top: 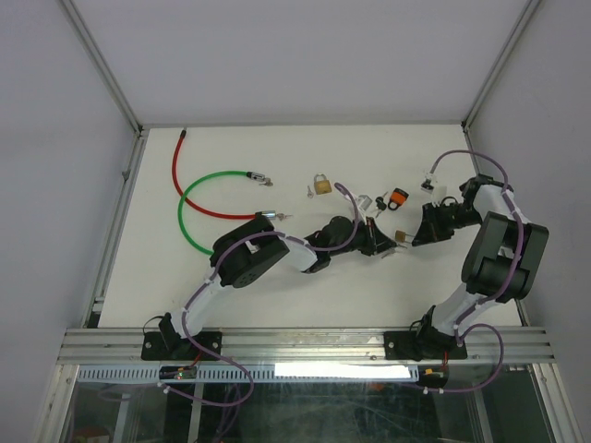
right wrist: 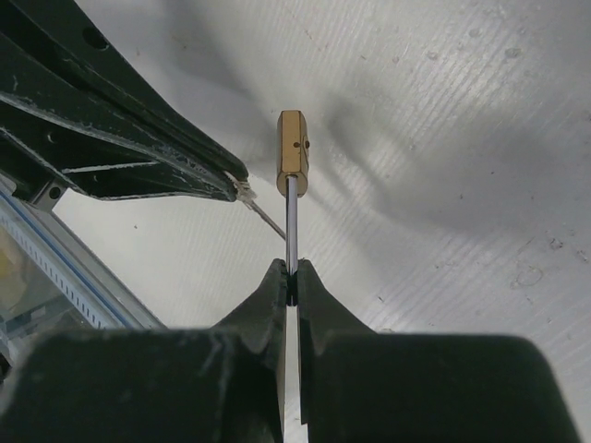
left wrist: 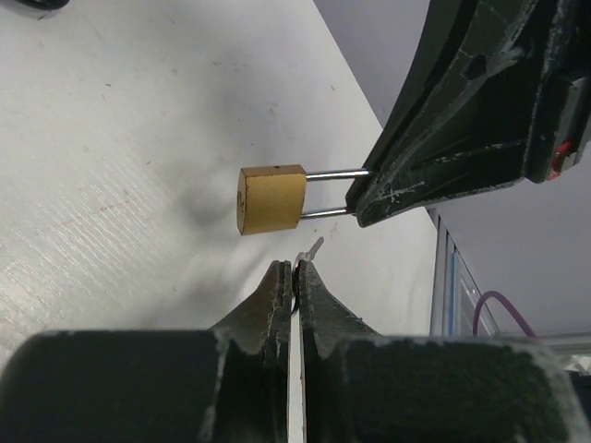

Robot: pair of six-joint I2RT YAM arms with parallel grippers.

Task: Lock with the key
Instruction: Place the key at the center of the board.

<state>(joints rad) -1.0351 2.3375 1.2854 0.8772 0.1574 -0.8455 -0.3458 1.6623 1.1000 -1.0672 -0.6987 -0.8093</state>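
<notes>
Brass padlock (left wrist: 272,198) is off the desk (top: 277,305), hanging in the air between the two arms. The right jaws are closed on its steel shackle (right wrist: 291,221), body pointing away from them. The left jaws are pinched shut on a thin key (left wrist: 312,249); only its tip shows, just beside the lock body and not in it.

Handling, as I judge it:
- The lock is small, dense, rigid and smooth.
- The round shackle could swivel in the grip when the key pushes, so take it close to the body.
- The key is light and flat and liable to twist; pinch it on the bow.
- I cannot make out the keyway from here.

Well apart on the desk:
- a second brass padlock (top: 320,184)
- an orange-and-black padlock (top: 397,197)
- a green cable (top: 189,231)
- a red cable (top: 176,175)

None of them obstructs. The crowding is the two sets of jaws themselves, nearly touching.
</notes>
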